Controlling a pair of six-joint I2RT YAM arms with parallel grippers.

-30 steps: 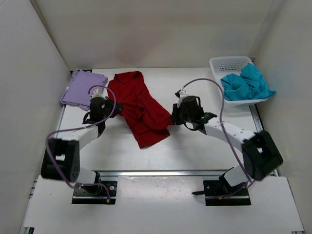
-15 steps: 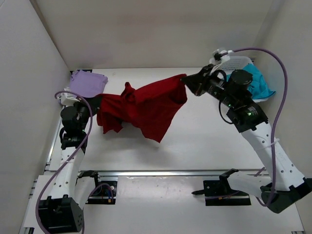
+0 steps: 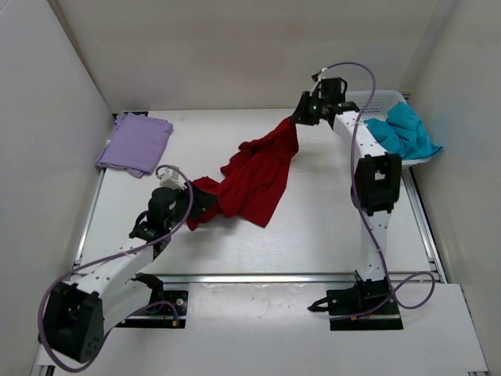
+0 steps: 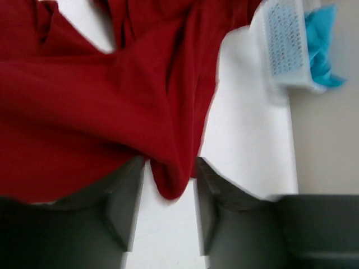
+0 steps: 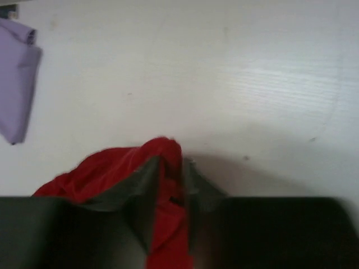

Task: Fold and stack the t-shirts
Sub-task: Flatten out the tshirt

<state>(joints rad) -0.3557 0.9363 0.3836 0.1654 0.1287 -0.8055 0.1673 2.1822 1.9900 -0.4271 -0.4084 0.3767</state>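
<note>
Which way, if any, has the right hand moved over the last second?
Yes. In the top view the right hand moved up-frame and slightly right, from well short of the basket to just beside its left end, with the red shirt pinched in it.

white basket [image 3: 380, 101] (far right), white table [image 3: 313, 229]

Between left tool [image 3: 203, 206] and right tool [image 3: 300, 118], red shirt [image 3: 254, 174] blocks passage; basket [image 3: 366, 96] just beside right tool; open worktop [image 3: 313, 227] down-frame of left tool.
</note>
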